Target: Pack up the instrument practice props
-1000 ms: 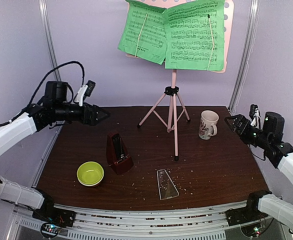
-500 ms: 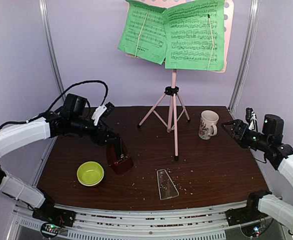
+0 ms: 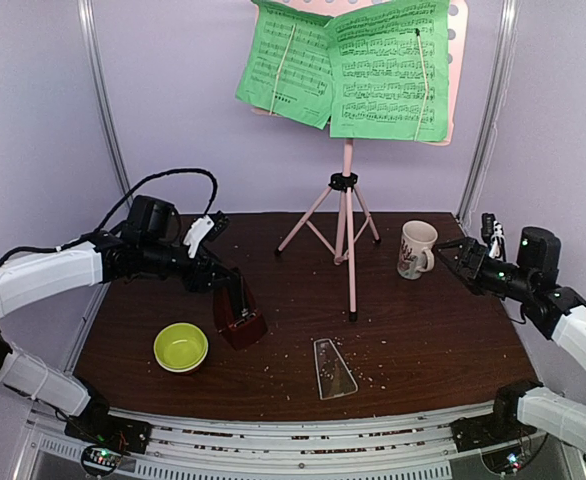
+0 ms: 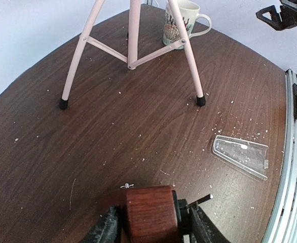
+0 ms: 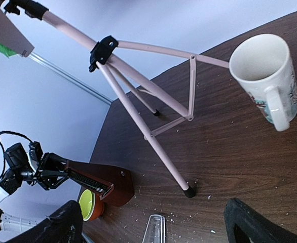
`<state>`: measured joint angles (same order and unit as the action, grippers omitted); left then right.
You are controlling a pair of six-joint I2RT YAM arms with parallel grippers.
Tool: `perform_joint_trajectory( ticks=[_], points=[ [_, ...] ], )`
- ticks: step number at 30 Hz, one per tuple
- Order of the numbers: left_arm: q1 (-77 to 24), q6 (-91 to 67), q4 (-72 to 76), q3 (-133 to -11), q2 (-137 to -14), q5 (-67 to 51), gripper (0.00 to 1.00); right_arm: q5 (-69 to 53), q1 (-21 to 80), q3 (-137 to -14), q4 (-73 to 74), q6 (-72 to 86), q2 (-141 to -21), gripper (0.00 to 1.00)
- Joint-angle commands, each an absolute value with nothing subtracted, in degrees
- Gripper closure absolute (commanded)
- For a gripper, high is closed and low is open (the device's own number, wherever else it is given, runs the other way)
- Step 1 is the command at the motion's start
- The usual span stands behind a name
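Observation:
The dark red metronome [image 3: 239,312] stands upright at the left centre of the table. My left gripper [image 3: 223,278] is shut on its top; in the left wrist view the fingers [image 4: 107,229] flank the wooden top [image 4: 149,210]. The clear cover [image 3: 334,368] lies flat near the front edge and shows in the left wrist view [image 4: 240,156]. The pink music stand [image 3: 348,200] stands at the back centre with green sheet music [image 3: 383,70] on its desk. My right gripper [image 3: 455,250] is open and empty in the air just right of the mug.
A white mug [image 3: 416,248] stands right of the stand's legs. A yellow-green bowl [image 3: 181,347] sits just left of the metronome. Crumbs are scattered on the dark wood table [image 3: 443,340]. Metal frame posts rise at the back corners.
My left arm swung down from the left onto the metronome's top and closed there. My right gripper moved slightly left toward the mug.

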<state>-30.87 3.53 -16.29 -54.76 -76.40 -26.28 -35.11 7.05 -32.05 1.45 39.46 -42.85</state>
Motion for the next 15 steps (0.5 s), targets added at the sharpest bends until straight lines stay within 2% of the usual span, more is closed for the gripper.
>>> perform_joint_trajectory(
  ticks=[1,7,11,15],
  points=[
    [-31.32,4.81,-12.77,-53.81,-75.45,-32.14,0.57,-34.17,11.44,-33.50,-0.85,38.88,-43.86,0.00],
    [-34.72,7.07,-12.55,-53.29,-74.76,-36.69,0.63,-30.20,20.43,-35.02,-1.81,35.46,-45.80,0.00],
    [-37.80,8.29,-12.57,-53.21,-74.60,-39.86,0.63,-26.34,28.26,-36.37,-3.48,32.34,-46.65,0.04],
    [-40.91,9.18,-13.10,-53.70,-75.73,-42.31,0.63,-23.41,35.86,-36.32,-6.98,28.88,-46.93,0.03]
  ],
)
